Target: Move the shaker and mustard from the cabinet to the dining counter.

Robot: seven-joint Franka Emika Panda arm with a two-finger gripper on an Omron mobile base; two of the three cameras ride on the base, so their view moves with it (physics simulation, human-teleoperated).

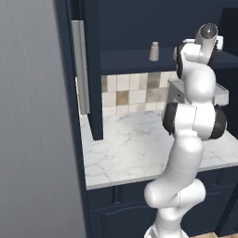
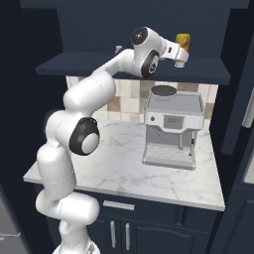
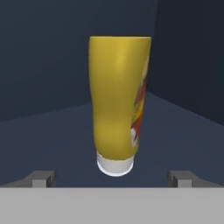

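Observation:
The mustard (image 3: 118, 100), a chunky yellow bottle with a white cap at its lower end, stands on the shelf of the open navy cabinet (image 2: 134, 67). It also shows as a yellow patch just behind the hand, the mustard (image 2: 182, 39). My gripper (image 3: 113, 179) is open, with one fingertip on each side of the bottle's base and a short way in front of it, touching nothing. The shaker (image 1: 154, 51), small and pale grey, stands on the same shelf to the left of the arm. The dining counter is out of view.
A coffee machine (image 2: 171, 129) stands on the marble worktop (image 2: 119, 168) under the shelf, in front of a tiled backsplash (image 1: 130, 93). The open cabinet door with its silver bar handle (image 1: 79, 65) hangs at the left. A tall grey panel (image 1: 28, 116) stands at the far left.

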